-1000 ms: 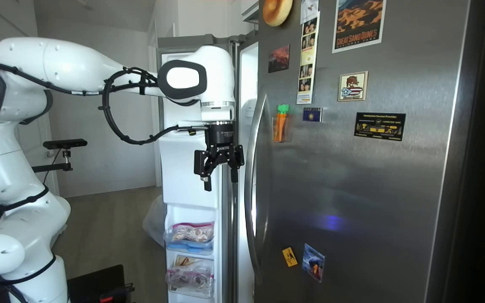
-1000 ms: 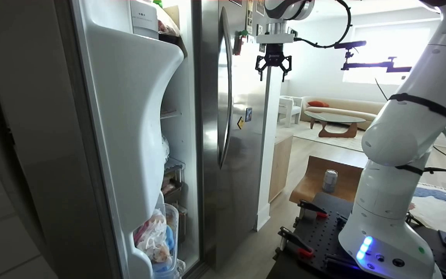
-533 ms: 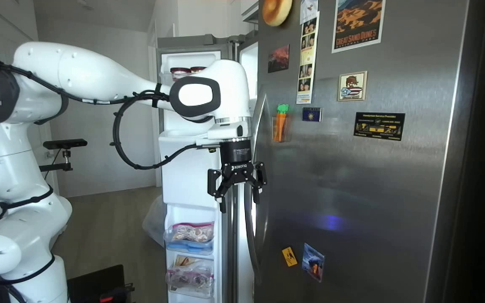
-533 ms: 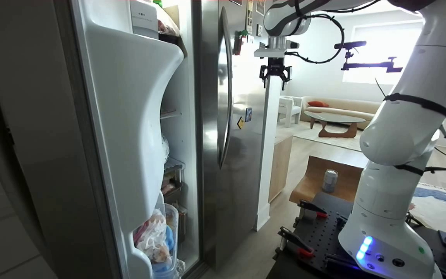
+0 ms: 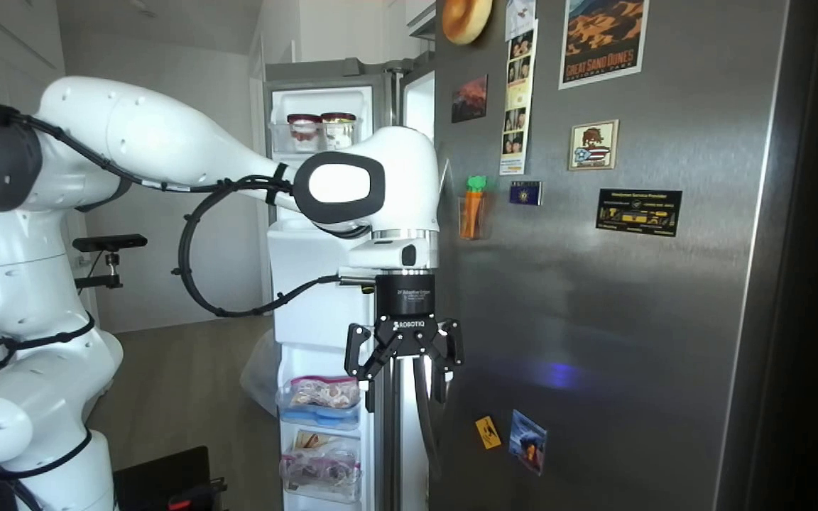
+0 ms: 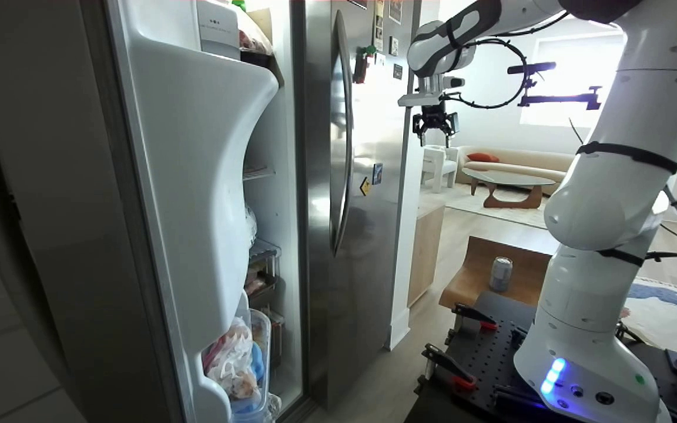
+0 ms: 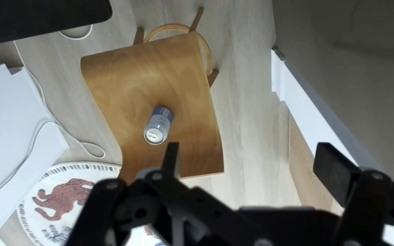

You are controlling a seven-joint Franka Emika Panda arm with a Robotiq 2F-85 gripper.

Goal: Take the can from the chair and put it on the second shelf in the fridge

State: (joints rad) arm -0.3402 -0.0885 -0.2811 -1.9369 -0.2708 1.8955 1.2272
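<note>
Bright light pours through a window (image 6: 579, 67), upper right in an exterior view, where a curved cream sofa (image 6: 529, 158) with a red cushion (image 6: 482, 157) sits right of a white armchair (image 6: 449, 166). A glass-topped coffee table (image 6: 515, 177) stands before the sofa on a pale rug (image 6: 471, 204). In an exterior view, a pale wall (image 5: 189, 71) and a white door (image 5: 15, 35) occupy the upper left, above a dim wood-toned floor (image 5: 189, 383). A round rug (image 7: 62, 196) printed with a reddish-brown animal lies at lower left in the wrist view.
</note>
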